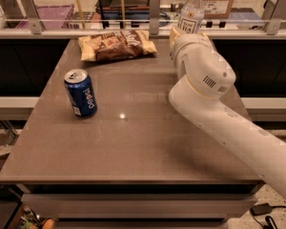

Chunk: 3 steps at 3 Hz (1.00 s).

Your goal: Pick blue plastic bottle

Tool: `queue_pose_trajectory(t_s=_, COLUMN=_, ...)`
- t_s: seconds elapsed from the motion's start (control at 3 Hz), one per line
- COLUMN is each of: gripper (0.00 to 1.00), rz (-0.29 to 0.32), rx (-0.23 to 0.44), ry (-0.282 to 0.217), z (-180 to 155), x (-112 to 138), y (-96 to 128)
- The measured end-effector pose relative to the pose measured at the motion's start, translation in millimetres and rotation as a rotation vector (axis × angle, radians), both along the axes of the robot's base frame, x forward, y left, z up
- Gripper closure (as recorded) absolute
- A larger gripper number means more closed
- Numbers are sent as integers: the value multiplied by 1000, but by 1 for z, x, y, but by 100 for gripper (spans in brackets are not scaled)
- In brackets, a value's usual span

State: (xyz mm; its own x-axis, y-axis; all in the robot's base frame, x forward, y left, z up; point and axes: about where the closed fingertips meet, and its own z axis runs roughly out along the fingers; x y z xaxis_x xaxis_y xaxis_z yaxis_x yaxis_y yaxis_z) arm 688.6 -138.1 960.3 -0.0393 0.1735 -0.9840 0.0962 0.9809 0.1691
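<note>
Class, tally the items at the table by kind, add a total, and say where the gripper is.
Bottles: 1, blue plastic bottle
Cans: 1, soda can
Bags: 1, snack bag
Total: 3
The gripper is at the bottle's lower part, by the table's far edge.

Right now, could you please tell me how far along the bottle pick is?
Approach looks done: the gripper sits at the lower part of the upright blue plastic bottle, at the far right edge of the table. In hand: holding the bottle in a grasp, which is hidden behind the arm. Left: nothing, the bottle is already lifted clear.
</note>
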Motion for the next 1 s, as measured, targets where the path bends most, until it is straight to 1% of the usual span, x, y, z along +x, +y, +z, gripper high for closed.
queue_pose_trajectory(t_s=0.33, gripper=82, rz=1, rx=-27, ry=3, z=0, x=0, y=0)
queue_pose_trajectory(t_s=1.0, gripper=36, rz=3, rx=-66, ry=8, z=-1, x=1, y=-1)
